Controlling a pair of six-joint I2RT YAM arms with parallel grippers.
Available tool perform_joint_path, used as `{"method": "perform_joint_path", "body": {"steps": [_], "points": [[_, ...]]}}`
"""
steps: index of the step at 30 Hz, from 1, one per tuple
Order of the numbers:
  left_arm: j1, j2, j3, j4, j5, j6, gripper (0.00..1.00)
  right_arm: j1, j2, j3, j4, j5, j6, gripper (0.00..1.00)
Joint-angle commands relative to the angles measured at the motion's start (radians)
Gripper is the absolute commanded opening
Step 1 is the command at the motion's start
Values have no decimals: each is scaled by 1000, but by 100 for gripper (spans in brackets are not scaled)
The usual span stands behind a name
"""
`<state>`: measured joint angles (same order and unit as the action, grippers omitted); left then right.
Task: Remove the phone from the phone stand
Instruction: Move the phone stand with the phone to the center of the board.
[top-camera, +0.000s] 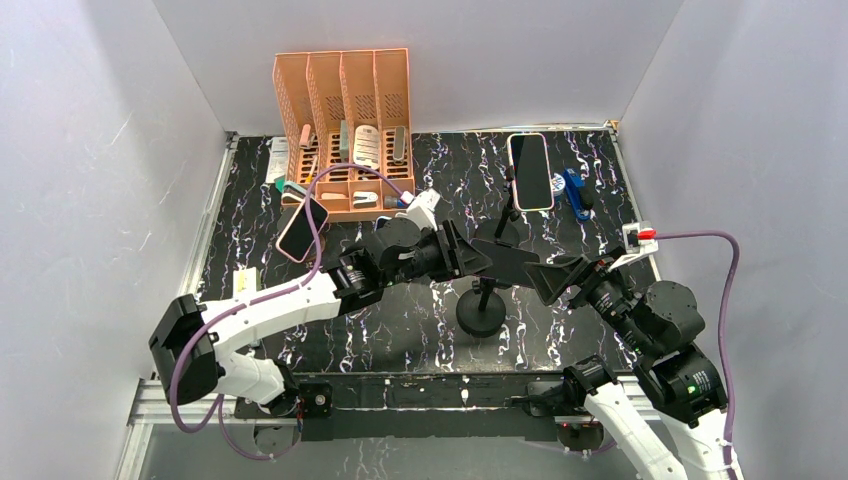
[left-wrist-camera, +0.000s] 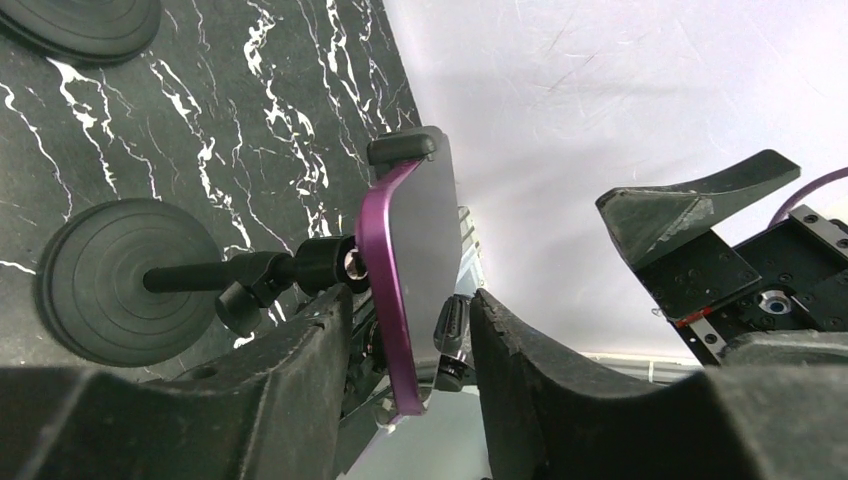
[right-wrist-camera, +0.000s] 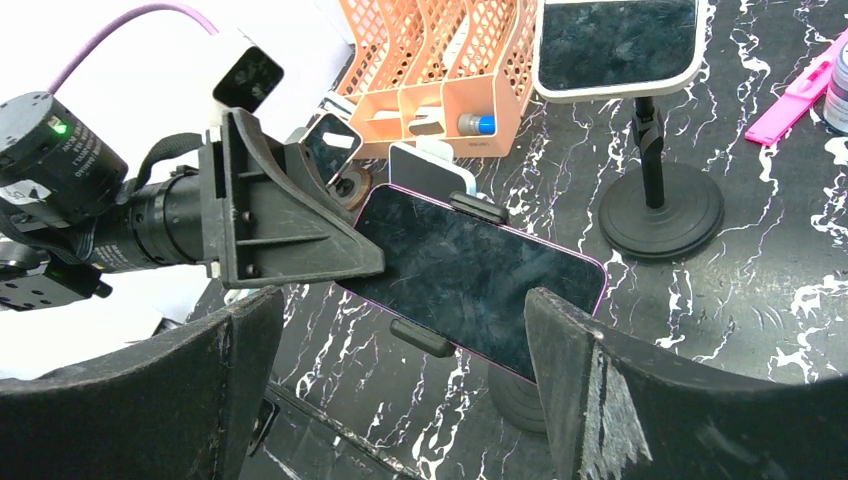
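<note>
On the stand (top-camera: 481, 312), in its clip: phone (right-wrist-camera: 480, 275), lying near-flat. L gripper (left-wrist-camera: 410, 320) straddles phone's end, can't tell if gripping; R gripper (right-wrist-camera: 405, 305) gapes wide, opp. side of stand, empty.

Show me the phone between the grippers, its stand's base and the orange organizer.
Phone (right-wrist-camera: 480, 285): right wrist view, screen centre.
Stand base (left-wrist-camera: 95, 305): left wrist view, ribbed top.
Organizer (top-camera: 342, 80): top view, mesh divider.
</note>
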<state>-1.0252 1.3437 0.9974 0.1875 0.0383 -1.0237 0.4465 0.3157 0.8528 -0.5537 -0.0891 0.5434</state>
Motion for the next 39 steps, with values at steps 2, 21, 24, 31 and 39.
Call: {"method": "perform_joint_path", "body": {"steps": [2, 21, 24, 31, 39], "points": [[-6, 12, 35, 24, 14, -28, 42, 2, 0, 8, 11, 3, -5, 96], [-6, 34, 49, 39, 38, -21, 7, 3, 23, 5, 29, -4, -14, 96], [-6, 29, 52, 40, 49, -19, 0, 1, 28, 4, 35, -10, -15, 96], [-6, -18, 55, 22, 54, -10, 0, 3, 42, 12, 46, -13, -31, 96], [8, -88, 66, -66, 68, 47, 0, 3, 108, 61, 27, -49, -116, 97]]}}
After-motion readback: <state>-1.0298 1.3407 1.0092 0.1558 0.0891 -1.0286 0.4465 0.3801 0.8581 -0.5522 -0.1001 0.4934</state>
